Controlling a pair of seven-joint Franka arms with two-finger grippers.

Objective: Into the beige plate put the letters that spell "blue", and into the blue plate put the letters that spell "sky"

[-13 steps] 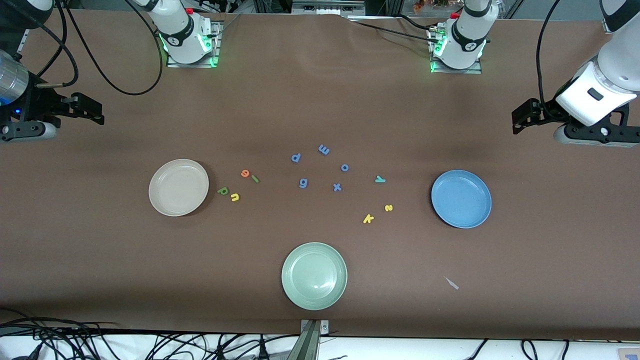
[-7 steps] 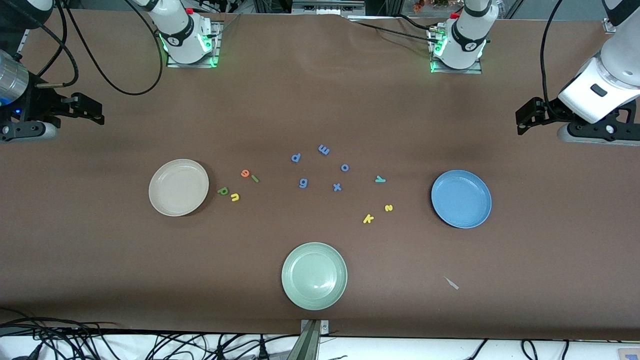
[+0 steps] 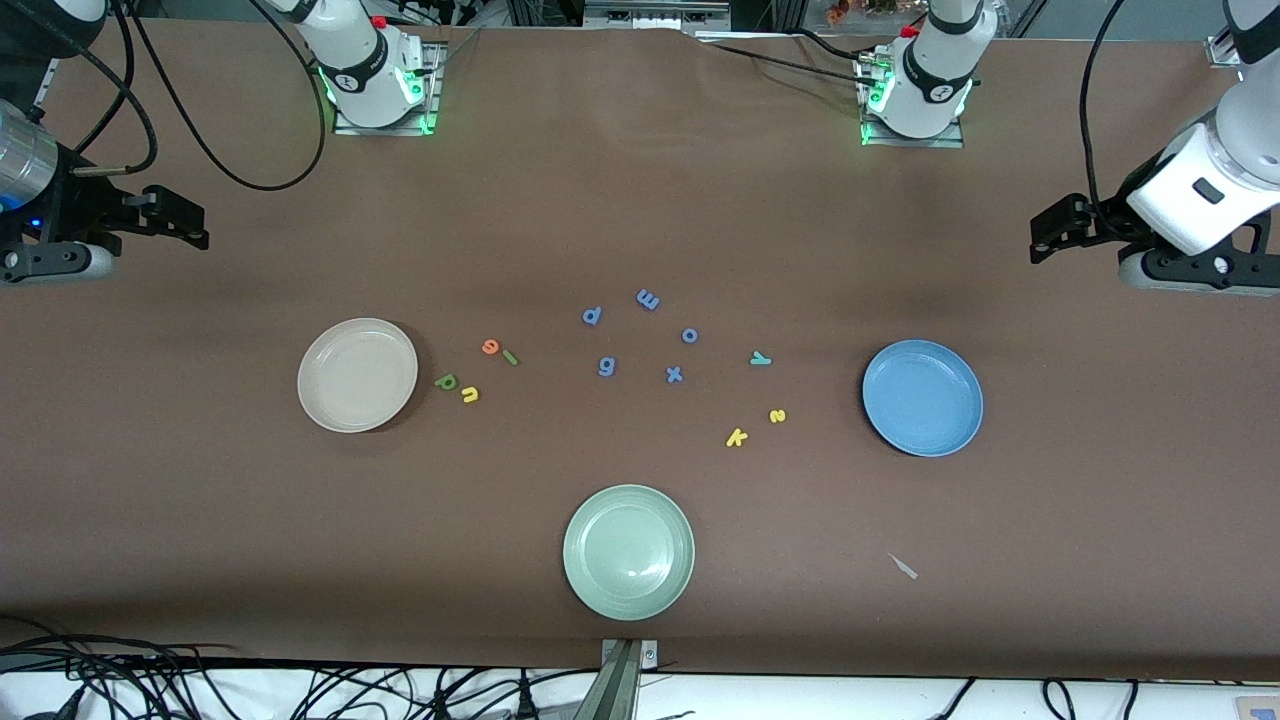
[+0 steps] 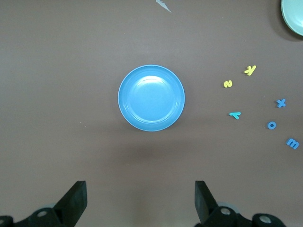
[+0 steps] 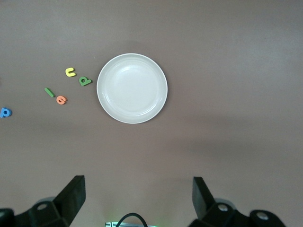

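The beige plate (image 3: 357,375) (image 5: 132,88) lies toward the right arm's end. Beside it are the orange e (image 3: 490,347), green l (image 3: 511,357), green p (image 3: 446,381) and yellow u (image 3: 470,395). Toward the left arm's end lies the blue plate (image 3: 922,398) (image 4: 151,98), with the teal y (image 3: 760,358), yellow s (image 3: 777,416) and yellow k (image 3: 737,437) beside it. My left gripper (image 3: 1045,238) (image 4: 140,203) hangs open and empty over bare table at its end. My right gripper (image 3: 195,228) (image 5: 138,201) waits open and empty at the other end.
A pale green plate (image 3: 628,551) sits nearest the front camera. Several periwinkle-blue letters (image 3: 648,299) are scattered mid-table between the two letter groups. A small pale scrap (image 3: 903,566) lies nearer the camera than the blue plate. Cables trail by both bases.
The left arm's hand has stayed in about the same place. The right arm, plates and letters have not moved.
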